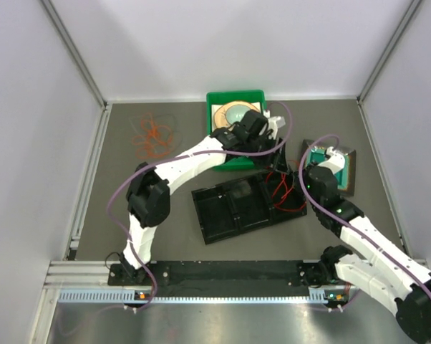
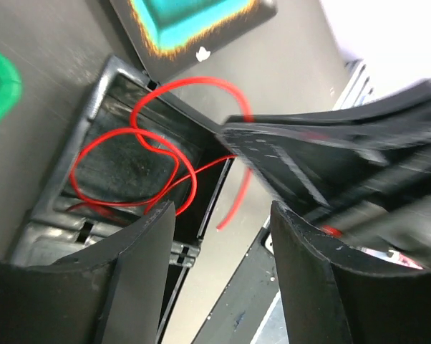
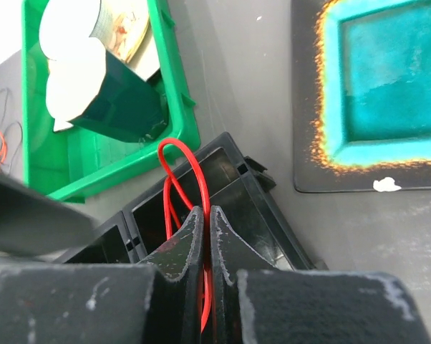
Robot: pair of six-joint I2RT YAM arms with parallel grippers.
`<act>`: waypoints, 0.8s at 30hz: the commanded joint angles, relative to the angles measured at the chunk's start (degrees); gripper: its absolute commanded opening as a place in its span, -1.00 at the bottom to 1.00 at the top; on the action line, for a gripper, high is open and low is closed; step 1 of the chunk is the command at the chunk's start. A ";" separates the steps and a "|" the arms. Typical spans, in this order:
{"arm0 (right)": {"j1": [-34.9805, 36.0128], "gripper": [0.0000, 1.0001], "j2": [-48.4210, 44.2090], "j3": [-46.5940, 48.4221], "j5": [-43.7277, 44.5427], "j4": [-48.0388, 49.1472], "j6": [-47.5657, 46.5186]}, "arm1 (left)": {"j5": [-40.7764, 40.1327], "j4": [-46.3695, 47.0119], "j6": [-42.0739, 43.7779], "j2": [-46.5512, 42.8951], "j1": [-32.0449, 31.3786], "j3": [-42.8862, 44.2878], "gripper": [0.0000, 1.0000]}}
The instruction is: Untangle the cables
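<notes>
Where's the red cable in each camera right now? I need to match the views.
Top external: centre-right, red cable in the black tray's right end.
Left wrist: centre-left, looped in a tray compartment.
Right wrist: lower centre, pinched in the right gripper.
Shared landmark: the teal dish.

Top view looks down; both close wrist views apparently share the black tray (image 2: 122, 168).

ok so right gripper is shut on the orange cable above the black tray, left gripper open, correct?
No. The right gripper is shut on the red cable, not the orange one; the right wrist view shows it. The rest holds: it is above the black tray, and the left gripper is open.
</notes>
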 commanded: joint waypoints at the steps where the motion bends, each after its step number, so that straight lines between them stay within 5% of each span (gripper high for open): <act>1: -0.42 -1.00 3.17 -0.82 -2.10 6.16 -0.06 | 2.10 0.43 -0.14 -7.16 3.66 -1.71 0.22; 11: -0.50 -1.00 16.18 0.75 -7.38 9.59 -2.87 | 4.22 12.28 -8.13 -20.16 16.93 -16.73 0.18; 12: -0.42 -0.87 16.53 1.02 -8.34 9.68 -3.22 | 4.57 12.90 -8.58 -21.05 17.98 -18.92 0.18; 13: -0.50 -0.38 16.54 1.63 -9.04 9.51 -3.83 | 4.40 13.17 -8.67 -21.75 19.56 -19.73 0.18; 15: -0.42 -0.09 15.84 2.25 -9.93 9.33 -4.36 | 3.96 12.74 -7.97 -23.08 20.63 -20.43 0.18; 24: -0.42 -0.04 7.15 7.26 -6.24 -0.15 -7.88 | 3.78 10.63 -5.77 -22.20 22.47 -18.95 0.15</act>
